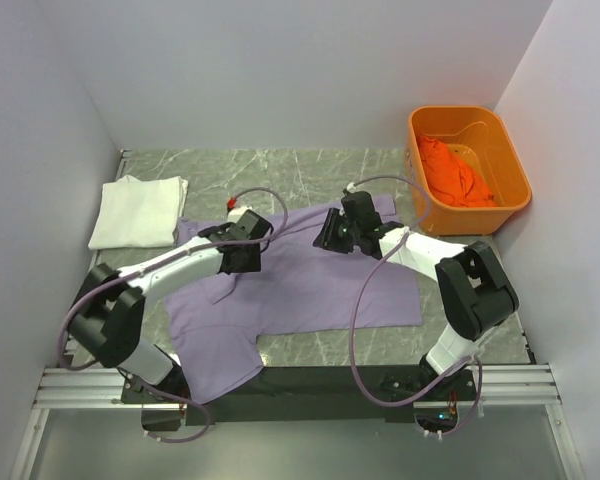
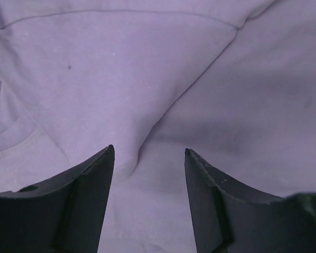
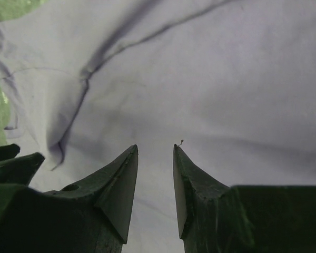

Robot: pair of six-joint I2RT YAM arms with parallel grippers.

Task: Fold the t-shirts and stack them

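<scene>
Okay, your left fingers (image 2: 79,205) stood apart, gripping nothing, just over the lavender-purple cloth t-shirt (image 1: 310,280), which lay spread across the middle of the grey-green marbled bench (image 1: 300,165). Your right fingers (image 3: 113,197) were parted too, with a narrower gap, empty, above the same shirt. A folded white cloth t-shirt (image 1: 138,210) sat far left. A bright orange cloth t-shirt (image 1: 455,175) lay crumpled inside the rigid orange plastic tub (image 1: 470,222), far right.

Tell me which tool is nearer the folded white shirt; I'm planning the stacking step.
Left. The left tool is over the lavender shirt, just right of the white shirt; the right tool is farther right, toward the orange tub.
</scene>
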